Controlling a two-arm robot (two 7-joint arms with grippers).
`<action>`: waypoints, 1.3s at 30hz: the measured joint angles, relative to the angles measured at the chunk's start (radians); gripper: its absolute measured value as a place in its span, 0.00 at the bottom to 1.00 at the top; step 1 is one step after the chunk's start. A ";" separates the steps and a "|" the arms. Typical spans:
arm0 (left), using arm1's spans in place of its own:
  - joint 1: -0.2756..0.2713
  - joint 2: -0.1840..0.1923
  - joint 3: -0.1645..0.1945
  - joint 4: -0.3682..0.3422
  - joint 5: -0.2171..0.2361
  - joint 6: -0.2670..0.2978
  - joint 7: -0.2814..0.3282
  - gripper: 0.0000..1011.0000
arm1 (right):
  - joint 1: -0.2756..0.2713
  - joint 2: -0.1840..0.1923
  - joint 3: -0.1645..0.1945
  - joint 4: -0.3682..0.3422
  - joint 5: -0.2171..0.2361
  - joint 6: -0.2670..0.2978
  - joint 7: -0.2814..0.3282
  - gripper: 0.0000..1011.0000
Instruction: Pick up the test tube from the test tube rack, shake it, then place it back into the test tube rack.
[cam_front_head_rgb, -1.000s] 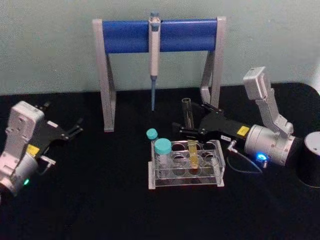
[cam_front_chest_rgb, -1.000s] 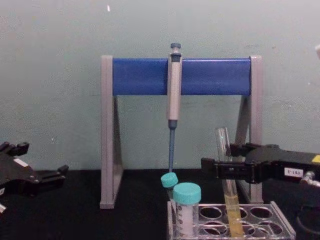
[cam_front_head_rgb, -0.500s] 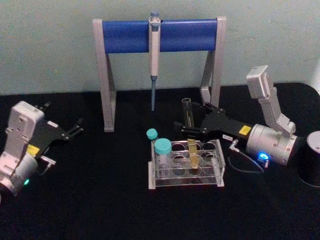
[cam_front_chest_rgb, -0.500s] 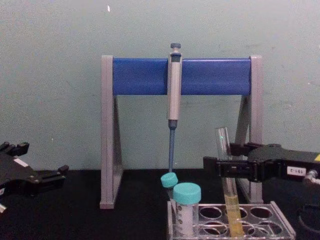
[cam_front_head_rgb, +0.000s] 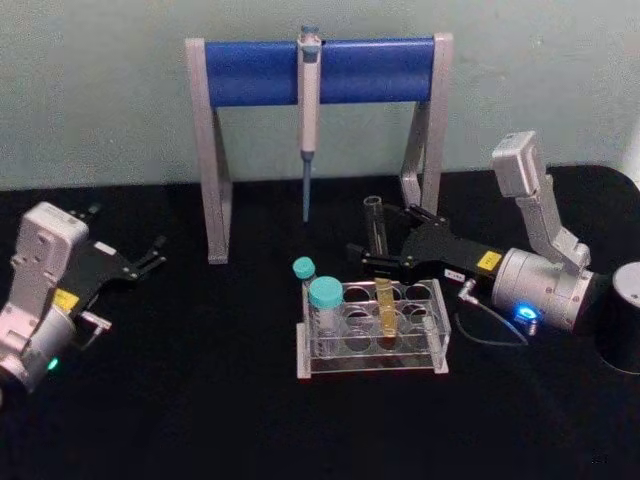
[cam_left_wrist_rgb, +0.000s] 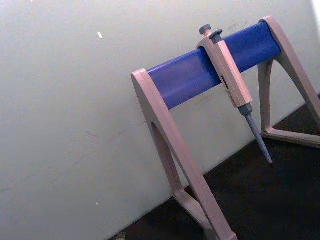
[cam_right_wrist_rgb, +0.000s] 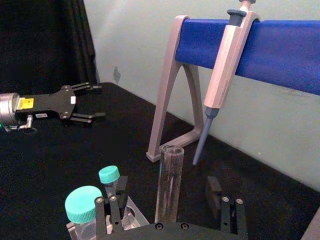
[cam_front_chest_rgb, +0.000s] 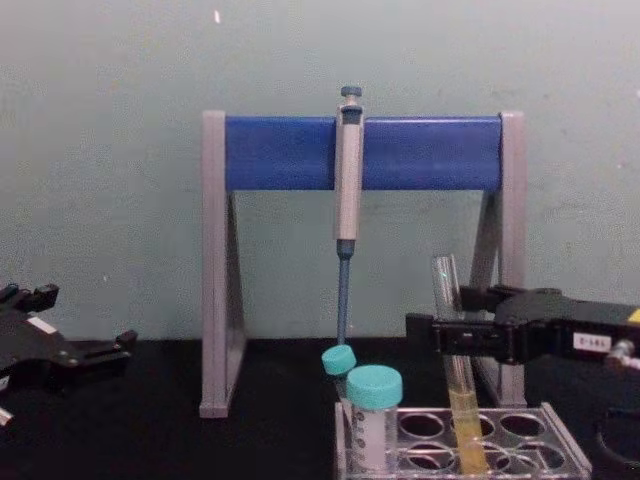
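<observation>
Accordingly, we found the right gripper (cam_front_head_rgb: 376, 240) unclenched, its jaws spread either side of the test tube (cam_front_chest_rgb: 460, 400), which stood slightly tilted in the test tube rack (cam_front_head_rgb: 370, 370). We judged a square closure above the yellow liquid, then a straight lift, advisable. Teal-capped vials (cam_front_head_rgb: 325, 293) crowded the left; the pipette (cam_front_head_rgb: 306, 200) hung behind. Overhead room looked free. The left gripper (cam_right_wrist_rgb: 94, 101) lay parked well apart, likewise unclenched.

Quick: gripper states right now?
Left gripper: open, holding nothing, parked at the left.
Right gripper: open, fingers either side of the test tube, which stands in the test tube rack.
</observation>
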 joint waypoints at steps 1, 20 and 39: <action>0.000 0.000 0.000 0.000 0.000 0.000 0.000 0.99 | 0.000 0.000 0.000 0.000 0.000 0.000 0.000 0.97; 0.000 0.000 0.000 0.000 0.000 0.000 0.000 0.99 | 0.000 -0.001 0.001 0.000 -0.001 0.000 0.000 0.46; 0.000 0.000 0.000 0.000 0.000 0.000 0.000 0.99 | 0.000 -0.001 0.001 0.000 -0.002 0.000 0.000 0.23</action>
